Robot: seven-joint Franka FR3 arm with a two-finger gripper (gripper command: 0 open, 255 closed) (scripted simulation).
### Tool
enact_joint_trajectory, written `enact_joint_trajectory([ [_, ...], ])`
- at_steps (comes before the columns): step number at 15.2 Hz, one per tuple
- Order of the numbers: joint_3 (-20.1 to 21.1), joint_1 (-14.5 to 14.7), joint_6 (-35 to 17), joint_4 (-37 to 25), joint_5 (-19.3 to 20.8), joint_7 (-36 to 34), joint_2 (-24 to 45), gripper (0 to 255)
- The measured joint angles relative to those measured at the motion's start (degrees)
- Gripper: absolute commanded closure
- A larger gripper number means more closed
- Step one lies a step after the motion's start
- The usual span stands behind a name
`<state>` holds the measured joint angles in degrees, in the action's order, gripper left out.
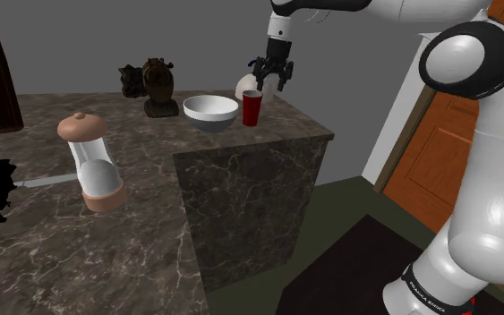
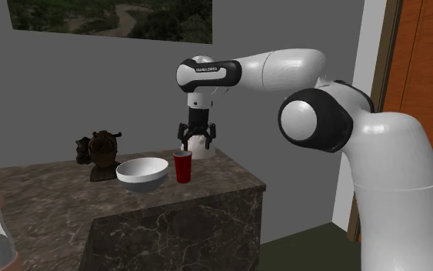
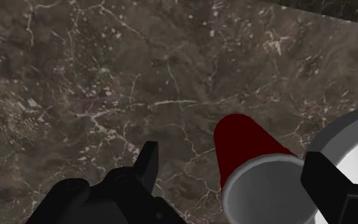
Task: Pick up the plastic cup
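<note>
Gripper (image 1: pixel 272 82) hangs just above cup (image 1: pixel 252 109), fingers apart, nothing held. Cup red, upright on counter (image 1: pixel 133 170) near its far corner, bowl (image 1: pixel 211 112) just beside it.

Risk: in wrist view cup (image 3: pixel 247 143) sits off-centre, nearer 1 finger. Straight descent could land that finger on rim and tip cup, or shove it against bowl. Gap on bowl side looks tight.

Contents: cup pale inside, apparently empty. Bowl empty too.

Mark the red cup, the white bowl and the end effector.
red cup (image 1: pixel 252 112), shoulder view, middle of its side wall.
white bowl (image 1: pixel 212 123), shoulder view, outer wall.
end effector (image 2: pixel 197 143), second exterior view, midway between its fingertips.
</note>
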<state>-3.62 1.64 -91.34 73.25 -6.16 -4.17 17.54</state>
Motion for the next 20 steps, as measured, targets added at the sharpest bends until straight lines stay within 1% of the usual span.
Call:
enact_joint_trajectory([
  [2, 0.13, -0.44, 2.93, -9.81, -0.8, -0.46, 6.56, 0],
  [3, 0.2, -0.53, 3.86, -12.67, -1.01, -0.7, 8.43, 0],
  [5, 0.27, -0.47, 3.19, -12.85, -1.13, -0.8, 9.2, 0],
  [11, 0.23, -0.23, -2.12, -6.0, -1.1, -0.31, 7.68, 0],
  [12, 0.24, -0.22, -2.32, -5.86, -1.1, -0.29, 7.73, 255],
  [20, 0.23, -0.22, -2.55, -5.76, -1.11, -0.29, 7.75, 255],
])
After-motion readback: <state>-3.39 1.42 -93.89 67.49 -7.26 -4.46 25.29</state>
